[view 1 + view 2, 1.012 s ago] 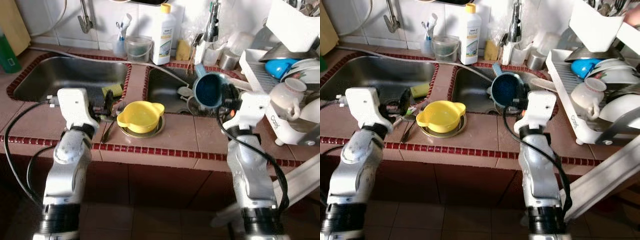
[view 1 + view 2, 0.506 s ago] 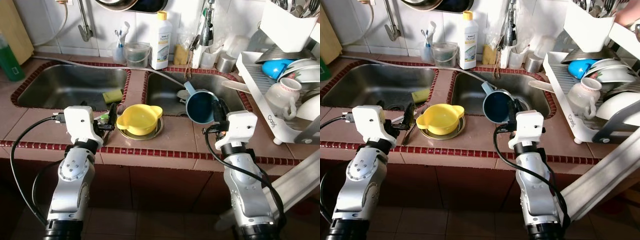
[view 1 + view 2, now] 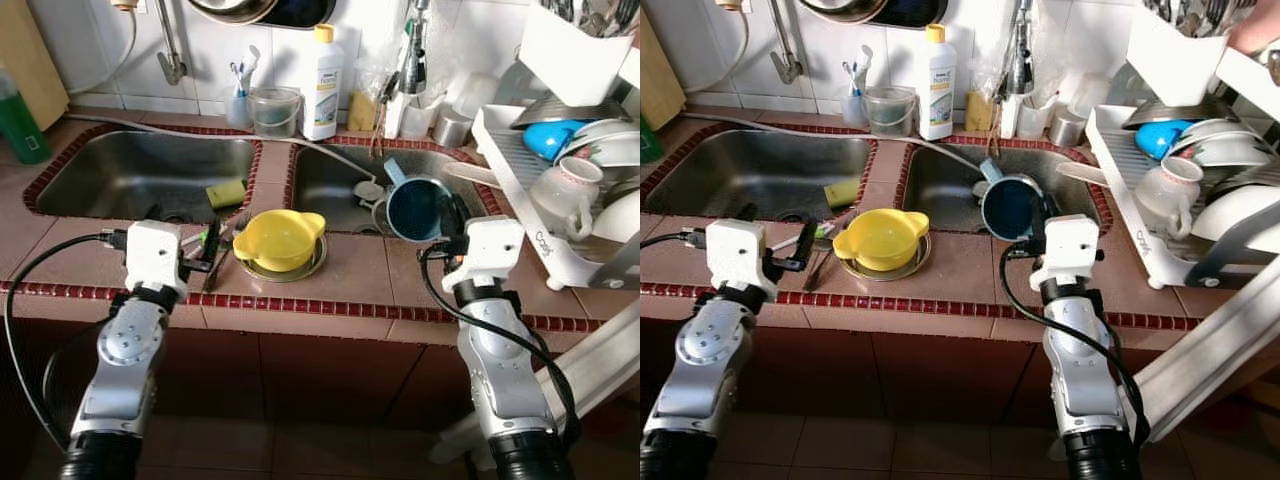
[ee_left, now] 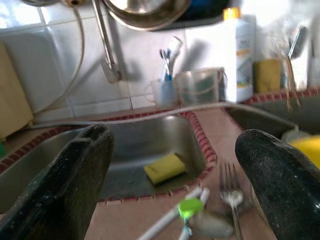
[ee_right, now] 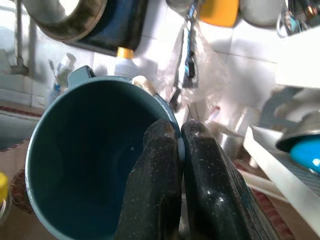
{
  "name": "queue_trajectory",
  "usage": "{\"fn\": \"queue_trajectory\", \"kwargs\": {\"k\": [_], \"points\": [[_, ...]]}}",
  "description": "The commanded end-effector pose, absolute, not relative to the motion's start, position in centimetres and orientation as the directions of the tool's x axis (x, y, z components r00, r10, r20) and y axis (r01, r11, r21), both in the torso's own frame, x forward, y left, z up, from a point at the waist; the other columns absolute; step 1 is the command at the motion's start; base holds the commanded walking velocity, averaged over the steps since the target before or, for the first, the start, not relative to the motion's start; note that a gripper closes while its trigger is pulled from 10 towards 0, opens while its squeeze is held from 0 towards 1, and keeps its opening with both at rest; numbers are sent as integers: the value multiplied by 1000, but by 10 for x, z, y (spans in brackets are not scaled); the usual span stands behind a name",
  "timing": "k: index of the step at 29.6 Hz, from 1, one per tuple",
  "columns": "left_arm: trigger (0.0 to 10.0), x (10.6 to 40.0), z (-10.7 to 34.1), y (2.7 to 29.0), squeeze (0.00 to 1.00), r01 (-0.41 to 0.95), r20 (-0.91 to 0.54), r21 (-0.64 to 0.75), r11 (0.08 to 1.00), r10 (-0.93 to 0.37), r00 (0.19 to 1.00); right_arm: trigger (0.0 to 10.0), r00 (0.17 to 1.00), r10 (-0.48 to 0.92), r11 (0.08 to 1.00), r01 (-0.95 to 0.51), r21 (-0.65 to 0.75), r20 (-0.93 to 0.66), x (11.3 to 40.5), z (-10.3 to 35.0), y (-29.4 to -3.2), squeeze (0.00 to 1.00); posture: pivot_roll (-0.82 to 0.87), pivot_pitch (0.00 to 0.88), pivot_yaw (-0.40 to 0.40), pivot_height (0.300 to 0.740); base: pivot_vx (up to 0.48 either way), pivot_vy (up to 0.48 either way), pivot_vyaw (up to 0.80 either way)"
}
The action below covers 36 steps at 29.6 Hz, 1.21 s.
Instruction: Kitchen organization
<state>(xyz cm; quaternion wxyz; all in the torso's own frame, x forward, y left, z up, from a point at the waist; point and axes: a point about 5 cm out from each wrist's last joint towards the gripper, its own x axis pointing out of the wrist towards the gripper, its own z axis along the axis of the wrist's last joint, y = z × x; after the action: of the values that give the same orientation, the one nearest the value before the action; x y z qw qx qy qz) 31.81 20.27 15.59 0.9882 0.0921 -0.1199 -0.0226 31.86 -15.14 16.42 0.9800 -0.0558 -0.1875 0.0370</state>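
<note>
My right gripper [image 3: 452, 212] is shut on the rim of a dark blue mug [image 3: 417, 207], held tilted above the counter edge by the right sink [image 3: 335, 185]; the right wrist view looks into the blue mug [image 5: 95, 160] with both fingers [image 5: 160, 185] pinching its wall. My left gripper [image 3: 213, 240] is open over the tiled counter, beside a fork [image 4: 229, 192] and a green-capped utensil [image 4: 187, 209]. A yellow bowl [image 3: 279, 236] sits on a metal lid next to it.
A dish rack [image 3: 560, 165] with a white jug, plates and a blue bowl stands at the right. A yellow sponge [image 3: 226, 190] lies in the left sink [image 3: 140, 175]. A detergent bottle [image 3: 321, 70], cups and taps line the tiled back wall.
The camera view has shifted. My right gripper with the mug has moved a little forward toward the counter edge. My left gripper stays open by the cutlery.
</note>
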Motion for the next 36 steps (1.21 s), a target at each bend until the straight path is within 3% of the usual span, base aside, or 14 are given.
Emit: {"fn": "queue_trajectory", "kwargs": {"k": [1,16,36], "points": [[10000,319,166,194,0,50,267,149,988,-89,960,10000,911,101,991,-55,-123,400,321,173,-153,0,-75,0,-39,740,0,0,0],[10000,310,169,183,0,102,265,112,989,-128,956,10000,903,59,995,-20,-96,425,315,176,-160,0,-77,0,-28,740,0,0,0],[10000,307,171,177,0,159,227,121,980,-183,957,10000,885,23,997,11,-70,465,306,184,-164,0,-87,0,-9,740,0,299,0]]}}
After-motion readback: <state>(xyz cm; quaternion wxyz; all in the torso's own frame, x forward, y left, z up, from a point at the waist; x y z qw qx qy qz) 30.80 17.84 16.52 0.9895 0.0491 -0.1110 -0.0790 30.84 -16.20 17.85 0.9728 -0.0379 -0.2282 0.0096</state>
